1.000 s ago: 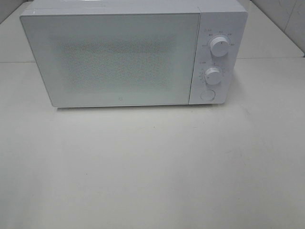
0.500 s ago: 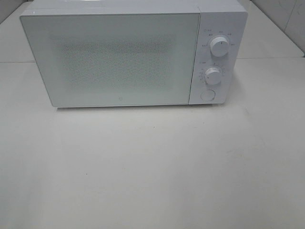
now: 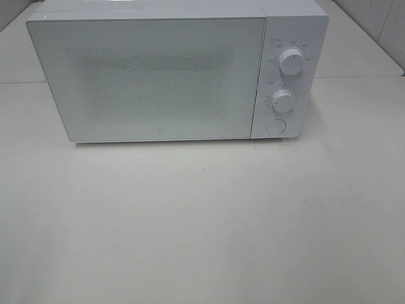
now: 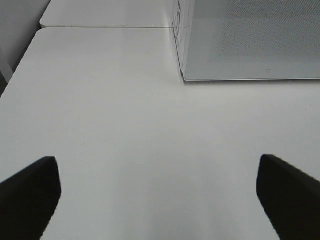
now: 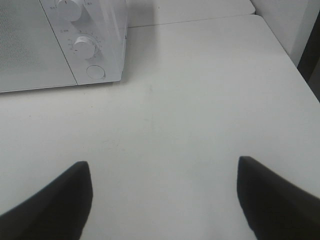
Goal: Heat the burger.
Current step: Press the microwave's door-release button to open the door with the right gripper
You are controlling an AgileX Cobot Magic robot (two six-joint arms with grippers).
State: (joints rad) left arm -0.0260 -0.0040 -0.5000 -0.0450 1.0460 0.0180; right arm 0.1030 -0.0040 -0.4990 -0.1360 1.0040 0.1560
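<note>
The burger is out of view in every frame. A white microwave (image 3: 164, 73) stands at the back of the table with its door (image 3: 149, 79) shut; two round knobs (image 3: 291, 61) and a round button (image 3: 275, 126) sit on its right panel. Neither arm shows in the exterior high view. In the left wrist view my left gripper (image 4: 157, 192) is open over bare table, short of the microwave's front left corner (image 4: 184, 75). In the right wrist view my right gripper (image 5: 165, 197) is open and empty, near the microwave's panel side (image 5: 87, 47).
The white table (image 3: 202, 221) stretches in front of the microwave. A seam with a second table top runs behind (image 4: 100, 27). The table's right edge (image 5: 287, 50) and left edge (image 4: 15, 70) show in the wrist views.
</note>
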